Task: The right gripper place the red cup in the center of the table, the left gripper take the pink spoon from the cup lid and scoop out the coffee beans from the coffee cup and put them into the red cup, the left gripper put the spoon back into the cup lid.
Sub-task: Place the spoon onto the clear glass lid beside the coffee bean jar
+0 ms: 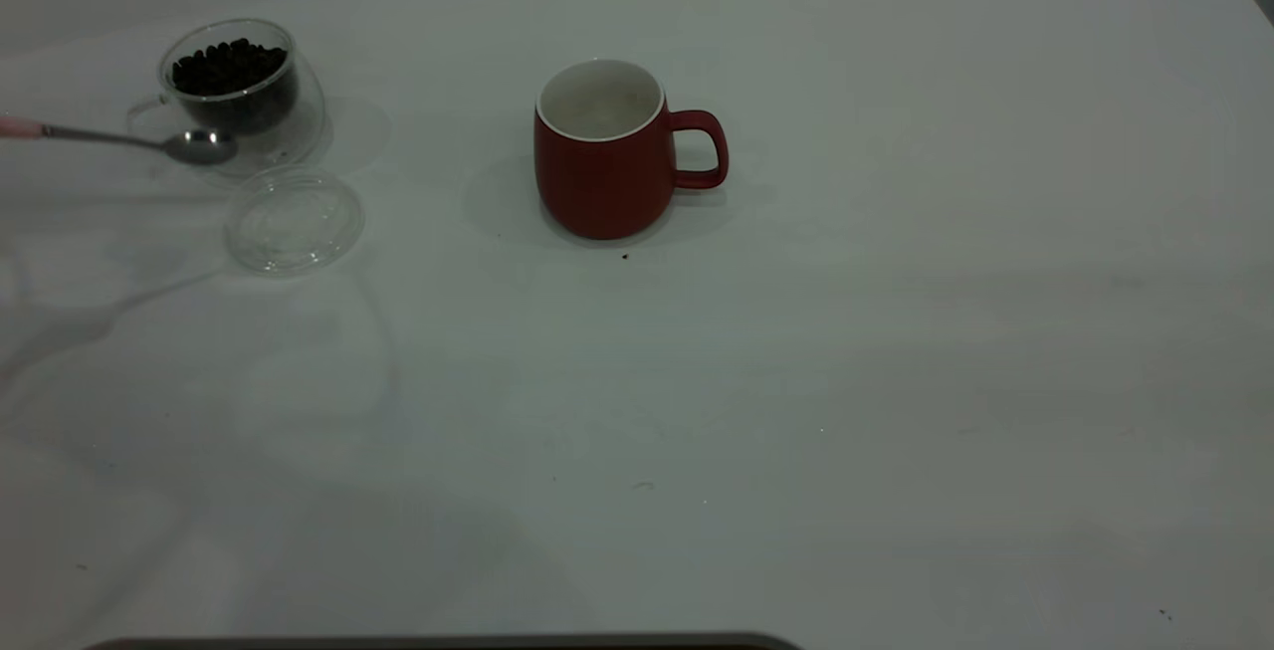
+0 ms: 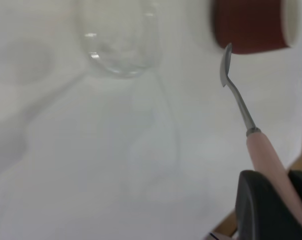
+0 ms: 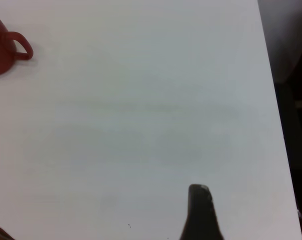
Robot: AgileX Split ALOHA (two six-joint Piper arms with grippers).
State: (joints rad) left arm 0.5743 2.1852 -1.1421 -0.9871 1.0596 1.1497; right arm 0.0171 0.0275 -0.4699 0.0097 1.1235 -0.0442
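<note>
1. Upright near the middle of the white table [image 1: 896,331] stands the red cup [image 1: 602,157], its handle toward the right arm's side and its white inside bare.
2. Well to its left sits the coffee cup [image 1: 239,93], heaped with coffee beans [image 1: 227,66]; the cup lid [image 1: 294,220] lies flat just in front of it.
3. Held level, the pink spoon [image 1: 149,140] has its bowl in front of the glass.
4. The left claw [image 2: 271,210] is clamped on the spoon's pink handle.
5. The right claw [image 3: 201,215] hangs over bare table away from the mug; whether it is parted I cannot tell.
6. A grey wall runs behind the table's far edge.
</note>
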